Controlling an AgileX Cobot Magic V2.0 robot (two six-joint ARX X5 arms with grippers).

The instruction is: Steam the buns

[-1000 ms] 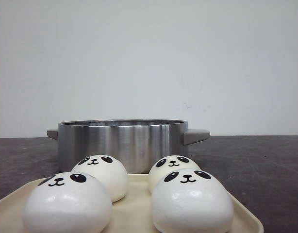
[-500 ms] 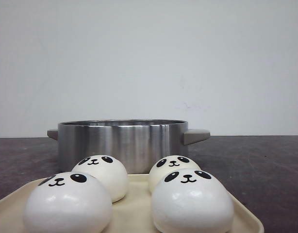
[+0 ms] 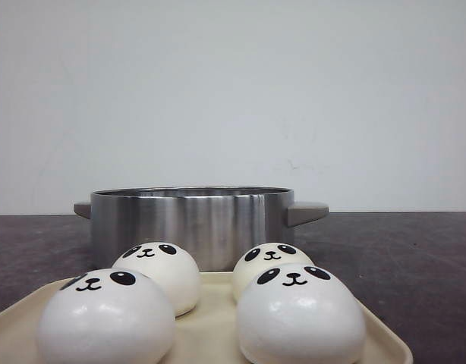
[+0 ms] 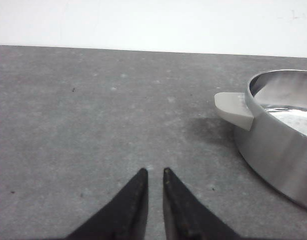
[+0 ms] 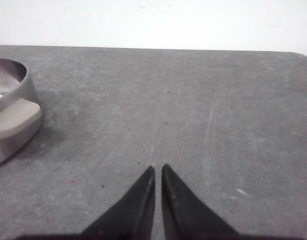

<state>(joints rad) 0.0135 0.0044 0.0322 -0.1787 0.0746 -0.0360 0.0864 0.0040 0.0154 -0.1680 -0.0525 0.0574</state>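
Four glossy white panda-face buns sit on a cream tray [image 3: 210, 334] at the front: near left [image 3: 104, 318], far left [image 3: 161, 273], far right [image 3: 269, 264], near right [image 3: 300, 315]. A steel pot [image 3: 191, 224] with grey handles stands just behind the tray. My left gripper [image 4: 154, 172] is shut and empty over bare table, left of the pot [image 4: 281, 135]. My right gripper [image 5: 158, 168] is shut and empty over bare table, right of the pot [image 5: 11, 112]. Neither gripper shows in the front view.
The dark grey tabletop [image 3: 415, 258] spreads around the pot and tray. A white wall stands behind the table's far edge. The pot's left handle [image 4: 234, 109] and right handle [image 5: 16, 119] jut toward each gripper's side.
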